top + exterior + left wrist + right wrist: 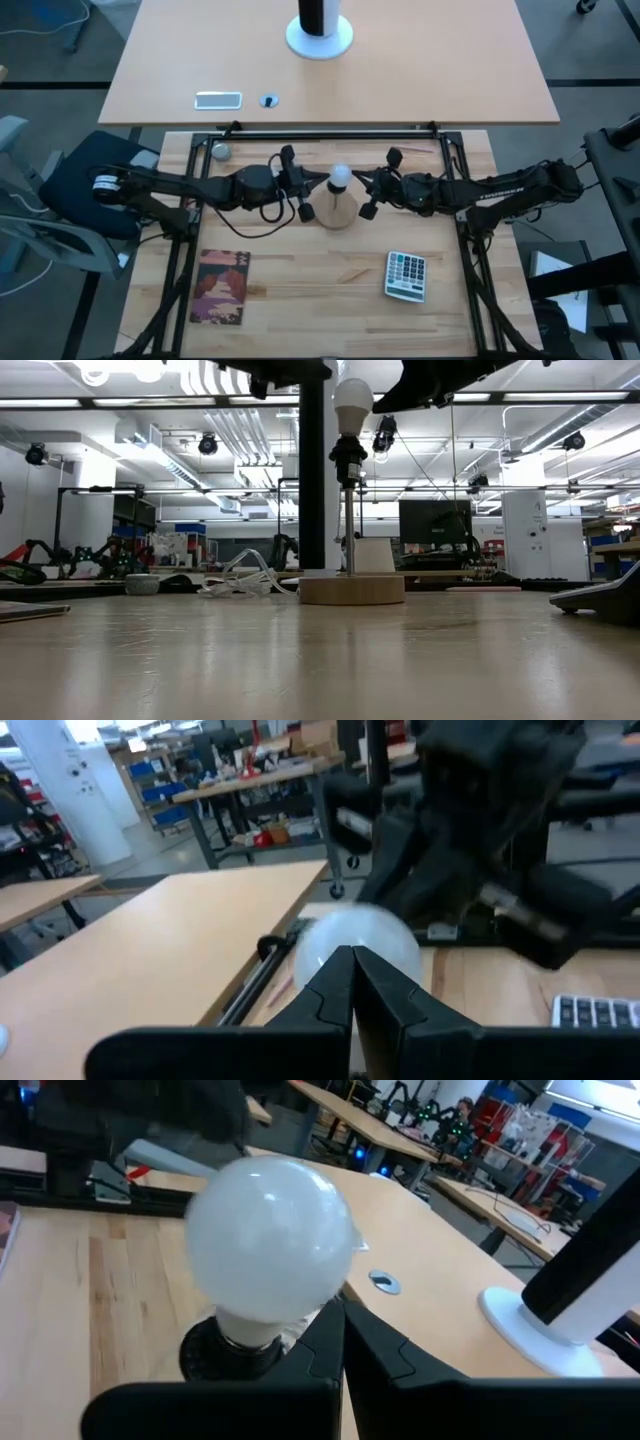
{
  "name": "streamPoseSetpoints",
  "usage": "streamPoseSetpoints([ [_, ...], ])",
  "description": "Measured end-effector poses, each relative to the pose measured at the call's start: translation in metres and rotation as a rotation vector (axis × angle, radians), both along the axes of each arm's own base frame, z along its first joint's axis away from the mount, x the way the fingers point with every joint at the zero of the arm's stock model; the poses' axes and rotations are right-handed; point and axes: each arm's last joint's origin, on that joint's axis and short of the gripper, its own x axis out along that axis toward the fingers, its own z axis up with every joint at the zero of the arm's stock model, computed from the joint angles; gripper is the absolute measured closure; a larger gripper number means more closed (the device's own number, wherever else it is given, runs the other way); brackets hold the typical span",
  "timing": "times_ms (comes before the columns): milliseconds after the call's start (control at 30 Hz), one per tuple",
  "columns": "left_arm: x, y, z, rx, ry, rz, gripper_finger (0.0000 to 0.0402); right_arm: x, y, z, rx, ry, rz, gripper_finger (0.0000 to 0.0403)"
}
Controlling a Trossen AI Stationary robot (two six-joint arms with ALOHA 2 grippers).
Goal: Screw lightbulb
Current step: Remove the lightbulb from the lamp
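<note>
Lightbulb [340, 178]: sits in the socket on the lamp stand [337, 212], middle of the worktop [300, 290].
Left tool [352, 982]: pinched narrow, empty — at the bulb's 9 o'clock.
Right tool [343, 1335]: pinched narrow, empty — at 3 o'clock.
Danger: a bump could tip the thin stand.

1 lightbulb [340, 177], 1 lamp stand [337, 213], 1 calculator [406, 275], 1 booklet [222, 287], 1 grey ball [220, 151], 2 arms.
</note>
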Motion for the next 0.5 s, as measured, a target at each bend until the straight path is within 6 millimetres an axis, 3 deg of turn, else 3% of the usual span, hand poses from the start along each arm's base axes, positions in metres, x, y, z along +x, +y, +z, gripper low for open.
streamPoseSetpoints([
  [300, -0.008, 0.001, 0.008, 0.029, -0.014, 0.098, 0.0401, -0.015, 0.012, 0.019, 0.029, -0.091, 0.068, 0.0403],
  [500, -0.009, 0.003, 0.007, 0.034, -0.004, 0.179, 0.0401, -0.012, 0.017, 0.017, 0.077, -0.105, 0.131, 0.0403],
])
